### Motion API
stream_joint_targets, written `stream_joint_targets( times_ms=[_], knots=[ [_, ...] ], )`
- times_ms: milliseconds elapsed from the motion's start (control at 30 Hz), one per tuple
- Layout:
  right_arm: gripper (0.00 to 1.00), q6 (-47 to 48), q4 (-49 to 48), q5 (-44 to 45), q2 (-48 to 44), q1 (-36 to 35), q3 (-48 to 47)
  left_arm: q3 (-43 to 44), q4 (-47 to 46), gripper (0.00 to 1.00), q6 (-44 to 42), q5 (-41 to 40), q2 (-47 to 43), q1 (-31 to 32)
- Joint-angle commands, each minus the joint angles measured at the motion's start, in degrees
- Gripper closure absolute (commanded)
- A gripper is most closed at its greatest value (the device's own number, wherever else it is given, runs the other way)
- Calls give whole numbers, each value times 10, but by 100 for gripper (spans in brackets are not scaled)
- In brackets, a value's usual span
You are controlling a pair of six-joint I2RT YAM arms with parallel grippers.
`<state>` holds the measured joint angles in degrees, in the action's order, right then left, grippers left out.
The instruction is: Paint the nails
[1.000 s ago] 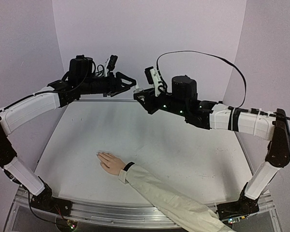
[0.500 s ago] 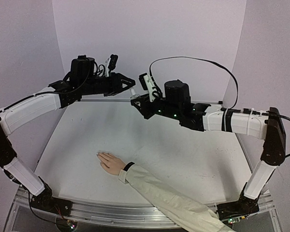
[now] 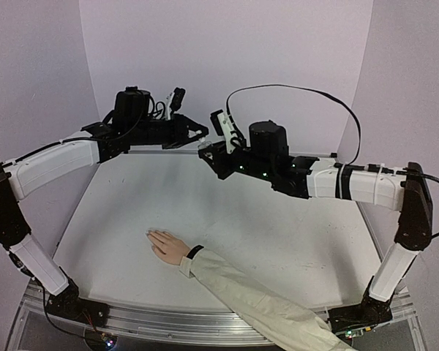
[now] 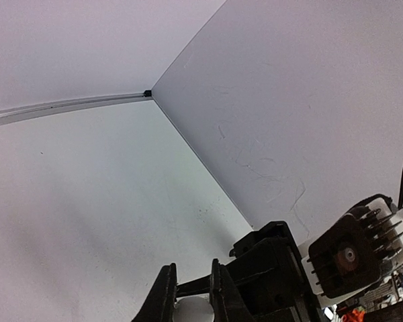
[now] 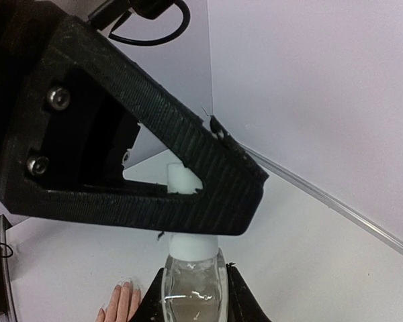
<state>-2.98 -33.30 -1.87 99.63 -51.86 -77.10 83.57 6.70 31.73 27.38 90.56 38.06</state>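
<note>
My right claw (image 5: 193,295) clamps clear bottle (image 5: 191,272), my left claw (image 4: 190,285) pinches its white cap (image 5: 181,178); hand (image 3: 168,246) flat on worktop (image 3: 278,227), nails (image 5: 125,286) up.

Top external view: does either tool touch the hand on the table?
No, the left tool and the right tool hang high near the back wall, far from the hand lying flat on the table.

Fingers (image 5: 188,141) of the left gripper (image 3: 199,134): black plastic, ribbed, matt; screws (image 5: 59,98) bright metal. Bottle (image 5: 191,290), lower centre: clear, glossy; cap (image 5: 189,245) white, matt. Table (image 3: 278,234): white, matt, faintly scuffed. Sleeve (image 3: 241,292): cream cloth, creased. Arm shells (image 3: 55,161): smooth white plastic, slight sheen. Rail (image 3: 168,315), bottom edge: bare metal.
</note>
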Motion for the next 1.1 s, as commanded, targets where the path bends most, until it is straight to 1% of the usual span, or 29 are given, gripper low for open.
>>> stream_joint_targets(
  times_ms=[0, 67, 100, 167, 233, 300, 367, 433, 467, 533, 700, 767, 800, 833, 900, 967, 1033, 1067],
  knots=[
    [100, 4, -50, -1, -10, -4, -27, 20, -17, 92, -8, 31, -7, 3],
    [100, 5, -56, -12, -19, -2, -25, 22, -17, 94, -20, 59, -4, 3],
    [100, 7, -57, -32, -22, 1, -24, 22, -17, 95, -28, 73, -3, 3],
    [100, 12, -57, -109, -30, 14, -26, 23, -17, 96, -47, 106, -2, 3],
    [100, 5, -58, -217, -39, 36, -29, 26, -17, 99, -68, 152, 2, 3],
    [100, -17, -68, -348, -46, 67, -34, 32, -17, 99, -94, 226, 7, 3],
    [100, -56, -113, -495, -47, 98, -37, 41, -17, 100, -121, 311, 11, 5],
    [100, -123, -187, -635, -43, 120, -39, 43, -17, 100, -148, 374, 9, 11],
    [100, -155, -220, -682, -40, 125, -42, 43, -17, 100, -159, 391, 5, 13],
    [100, -183, -239, -732, -37, 126, -55, 41, -17, 100, -177, 416, -2, 15],
    [100, -182, -240, -747, -41, 129, -60, 51, -17, 100, -198, 438, 2, 16],
    [100, -180, -239, -742, -40, 131, -61, 58, -17, 100, -199, 422, 4, 14],
    [100, -179, -239, -737, -39, 134, -59, 61, -17, 97, -199, 412, 5, 12],
    [100, -177, -239, -727, -37, 136, -55, 64, -17, 90, -196, 397, 6, 9],
    [100, -174, -234, -699, -33, 138, -50, 65, -17, 72, -185, 358, 3, 0],
    [100, -153, -201, -661, -33, 140, -46, 63, -17, 57, -173, 317, -2, -7],
    [100, -110, -141, -605, -39, 139, -44, 60, -17, 46, -169, 319, -9, -10],
    [100, -102, -131, -581, -42, 139, -39, 57, -17, 36, -169, 321, -15, -9]
  ],
)
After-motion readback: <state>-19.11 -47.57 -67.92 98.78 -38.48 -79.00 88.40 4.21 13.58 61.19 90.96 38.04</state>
